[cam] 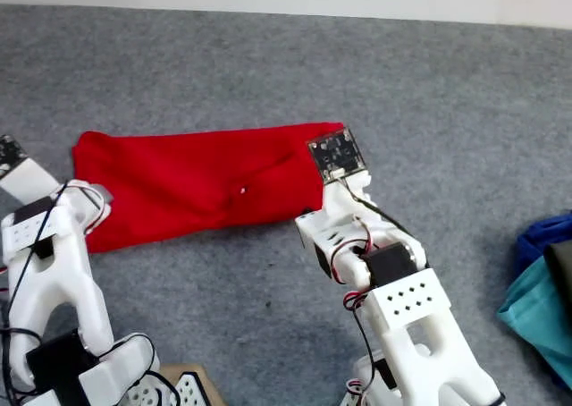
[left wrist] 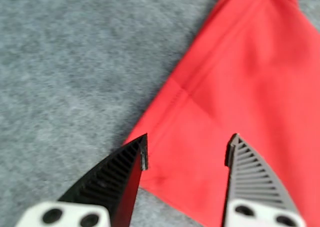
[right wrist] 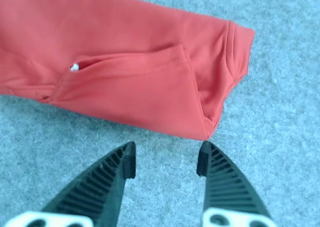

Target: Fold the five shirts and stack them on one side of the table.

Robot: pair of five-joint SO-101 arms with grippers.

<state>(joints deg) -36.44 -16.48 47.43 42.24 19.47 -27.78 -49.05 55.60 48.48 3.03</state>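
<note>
A red shirt (cam: 197,187) lies flat on the grey table (cam: 429,93), folded into a long band. The left arm (cam: 49,263) stands at the shirt's left end, its white wrist over the near corner there. The right arm (cam: 384,281) stretches to the shirt's right end, its wrist board covering that edge. Well apart from the shirt, beyond its right end, a blue garment (cam: 545,236) and a teal garment (cam: 536,312) lie bunched together.

High camera: fixed off my arms, far, looking down over table (cam: 268,66). My wrist cameras: close, looking down past left pincer (left wrist: 189,142) and right pincer (right wrist: 167,149), at opposite ends of shirt (cam: 197,187). All three views share shirt.
</note>
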